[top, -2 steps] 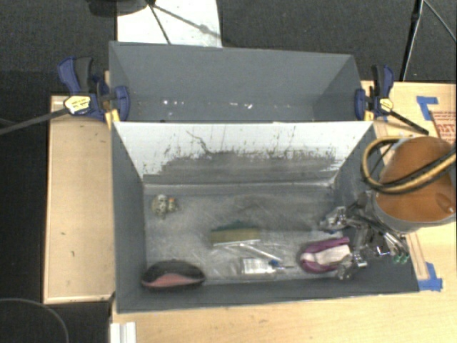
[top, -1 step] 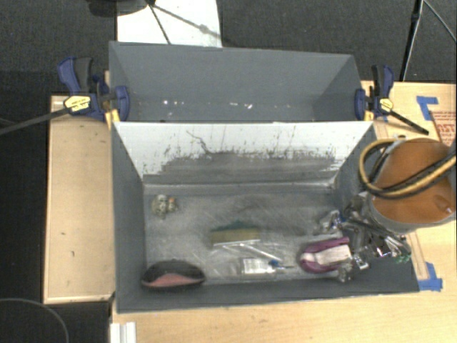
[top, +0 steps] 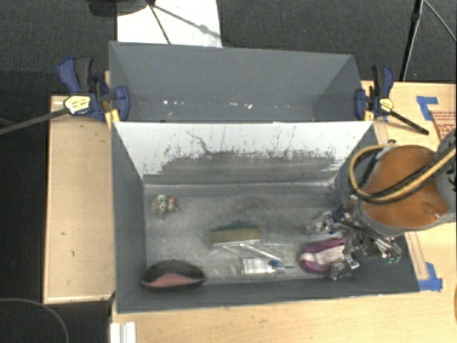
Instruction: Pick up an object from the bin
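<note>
I have the gripper (top: 344, 254) low in the bin (top: 214, 184), down in the front right corner. It sits right by a purple thing (top: 314, 257) and looks to be touching its right end. I think this is the reach-and-grab step, and the lift is not yet done. I cannot tell if the gripper is open or closed, because its metal parts bunch up over that end of the purple thing.

The next move needs care. I would first make sure the gripper is really around the purple thing, then close it and go straight up. The bin's right wall is very near, so I would not swing sideways.

The purple thing is curved like a hook or a loop, with a pale pink patch on it. It lies flat on the bin floor and looks light. A clear packet (top: 251, 261) lies near its left side, but apart from it. A green block (top: 235, 233) and a dark oval thing (top: 172, 275) lie farther left.
</note>
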`<move>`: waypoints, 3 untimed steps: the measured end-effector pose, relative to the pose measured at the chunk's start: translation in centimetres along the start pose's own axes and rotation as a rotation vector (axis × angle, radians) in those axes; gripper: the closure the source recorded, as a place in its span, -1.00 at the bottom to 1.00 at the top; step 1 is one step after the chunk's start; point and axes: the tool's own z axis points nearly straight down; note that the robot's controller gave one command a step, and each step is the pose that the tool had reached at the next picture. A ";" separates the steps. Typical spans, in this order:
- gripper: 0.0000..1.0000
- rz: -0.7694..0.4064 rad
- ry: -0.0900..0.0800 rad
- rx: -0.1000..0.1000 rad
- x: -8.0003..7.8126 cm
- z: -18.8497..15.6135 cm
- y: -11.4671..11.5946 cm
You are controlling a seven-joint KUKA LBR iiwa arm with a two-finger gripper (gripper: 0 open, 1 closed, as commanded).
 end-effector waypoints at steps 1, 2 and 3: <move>-1.00 -0.186 -0.004 -0.002 -0.2 -0.1 0.6; 1.00 -0.186 0.001 -0.002 0.0 -0.1 0.5; 1.00 -0.182 0.016 -0.007 -0.4 -5.9 0.4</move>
